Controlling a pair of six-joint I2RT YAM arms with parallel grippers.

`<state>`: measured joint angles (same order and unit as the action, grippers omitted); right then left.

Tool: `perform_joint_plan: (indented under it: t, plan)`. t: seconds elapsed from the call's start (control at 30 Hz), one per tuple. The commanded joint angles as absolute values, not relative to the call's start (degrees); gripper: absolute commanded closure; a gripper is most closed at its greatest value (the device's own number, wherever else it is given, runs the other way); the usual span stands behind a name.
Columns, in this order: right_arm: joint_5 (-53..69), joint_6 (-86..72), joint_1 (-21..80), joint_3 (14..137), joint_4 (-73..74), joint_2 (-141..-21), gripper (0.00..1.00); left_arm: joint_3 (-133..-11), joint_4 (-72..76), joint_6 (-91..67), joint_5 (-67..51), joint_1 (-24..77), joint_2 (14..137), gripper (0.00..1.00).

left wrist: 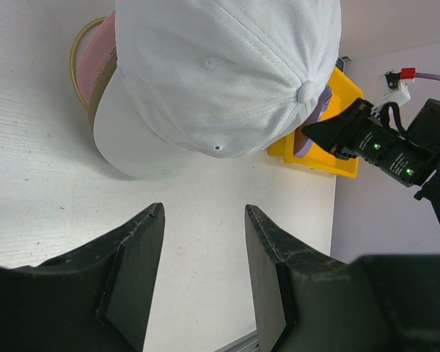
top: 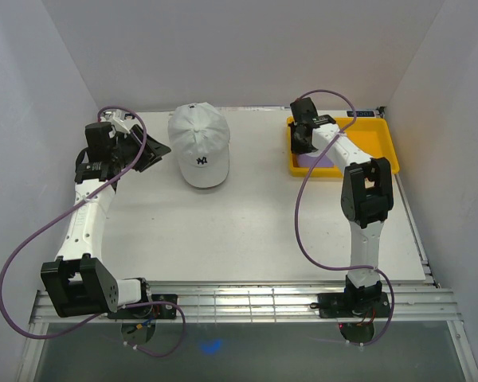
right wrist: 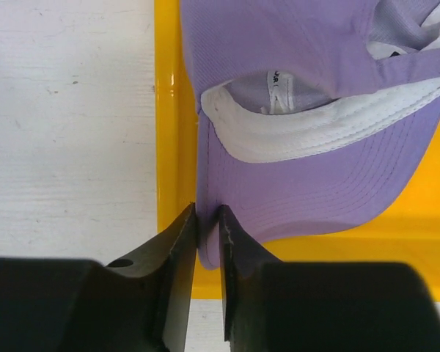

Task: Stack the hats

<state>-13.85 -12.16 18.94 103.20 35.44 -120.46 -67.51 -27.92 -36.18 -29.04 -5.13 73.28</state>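
Over in the upper right of the top view, the right gripper (right wrist: 207, 213) is down in the yellow plastic tray (right wrist: 169, 110). Its two fingers are pinched together on the left edge of the brim of the purple fabric baseball cap (right wrist: 315, 169). That cap lies upside down in the tray, its white inner band facing up, and the brim reaches toward the tray's near wall at the bottom of the wrist view.

At the upper centre of the tabletop (top: 223, 231) sits the white fabric baseball cap (top: 199, 143), dark logo showing, brim pointing toward the bottom of the frame. The left wrist view shows it sitting on top of other caps: a pink cap (left wrist: 99, 55) peeks out at the upper left, with a tan cap (left wrist: 101, 95) edging out between the pink and the white brim.

The left gripper (left wrist: 204, 213) hovers just left of that pile, its fingers spread apart with only bare tabletop between them, gripping nothing.
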Motion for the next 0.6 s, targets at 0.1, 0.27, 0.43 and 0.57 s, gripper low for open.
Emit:
perform_joint_plan:
  t: [0.1, 0.27, 0.43, 0.57]
  plan:
    - [-17.49, -11.16, 18.81, 104.23, 34.53, -116.90, 0.87, -68.38, -28.83, -35.42, -28.48, -4.83, 70.84, 0.43]
    - [-18.98, -10.20, 18.72, 108.96, 37.00, -115.05, 0.92, -68.29, -28.83, -35.42, -28.65, -4.83, 70.58, 0.43]
    - [-17.23, -10.19, 18.28, 118.11, 43.57, -114.79, 0.92, -68.29, -28.92, -35.51, -29.00, -4.75, 70.31, 0.43]
    - [-14.33, -11.07, 17.67, 124.27, 46.92, -114.00, 0.92, -68.55, -28.83, -35.68, -29.44, -4.66, 70.31, 0.43]
